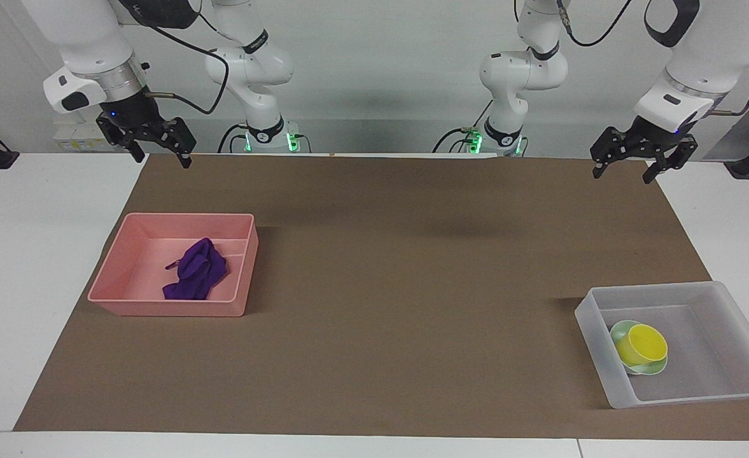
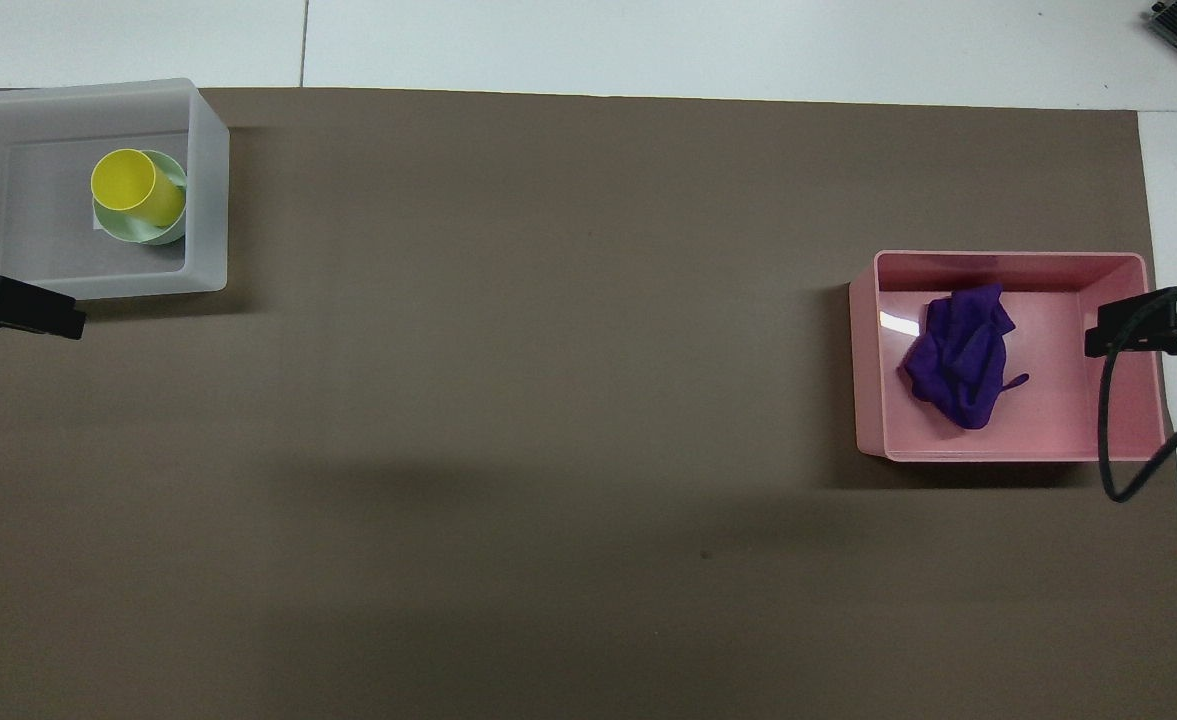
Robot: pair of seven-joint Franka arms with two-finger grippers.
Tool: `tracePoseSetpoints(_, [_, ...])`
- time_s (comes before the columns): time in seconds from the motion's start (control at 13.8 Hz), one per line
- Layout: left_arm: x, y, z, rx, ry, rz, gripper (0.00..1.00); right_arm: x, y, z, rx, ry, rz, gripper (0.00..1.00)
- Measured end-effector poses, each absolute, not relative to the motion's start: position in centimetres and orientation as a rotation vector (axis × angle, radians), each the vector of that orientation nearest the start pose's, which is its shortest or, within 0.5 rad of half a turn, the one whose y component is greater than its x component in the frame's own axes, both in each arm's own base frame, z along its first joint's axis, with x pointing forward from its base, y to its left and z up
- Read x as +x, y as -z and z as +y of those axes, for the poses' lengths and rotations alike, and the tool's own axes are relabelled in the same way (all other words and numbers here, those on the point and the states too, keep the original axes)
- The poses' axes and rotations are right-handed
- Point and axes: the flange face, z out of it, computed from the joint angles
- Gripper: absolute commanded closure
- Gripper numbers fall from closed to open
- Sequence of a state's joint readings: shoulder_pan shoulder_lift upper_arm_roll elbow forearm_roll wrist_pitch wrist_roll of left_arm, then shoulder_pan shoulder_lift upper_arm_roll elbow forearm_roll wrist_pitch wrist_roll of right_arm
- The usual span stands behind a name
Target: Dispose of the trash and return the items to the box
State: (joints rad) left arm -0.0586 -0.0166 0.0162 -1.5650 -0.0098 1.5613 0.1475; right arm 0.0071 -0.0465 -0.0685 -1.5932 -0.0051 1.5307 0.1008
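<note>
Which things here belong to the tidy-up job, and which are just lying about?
Job:
- purple cloth, lying in the pink bin
- yellow cup, sitting in the green bowl
- clear box holding both
- left gripper and right gripper, both open and empty

Just lying about:
- brown mat
- white table
</note>
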Motion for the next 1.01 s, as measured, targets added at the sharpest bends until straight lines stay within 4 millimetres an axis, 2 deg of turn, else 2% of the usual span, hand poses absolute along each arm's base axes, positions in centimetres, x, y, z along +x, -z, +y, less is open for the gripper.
tracePoseSetpoints(0.51, [54.6, -63.5, -1.3, -3.144, 0.018, 0.218, 0.00, 53.5, -63.6, -3.7, -3.133, -0.025, 0.251, 0.00])
tracePoseSetpoints(1.01, [54.5, -64.2, -1.3, -3.144, 0.027, 0.211, 0.00, 53.5, -63.6, -3.7, -3.134, -0.025, 0.237, 0.00])
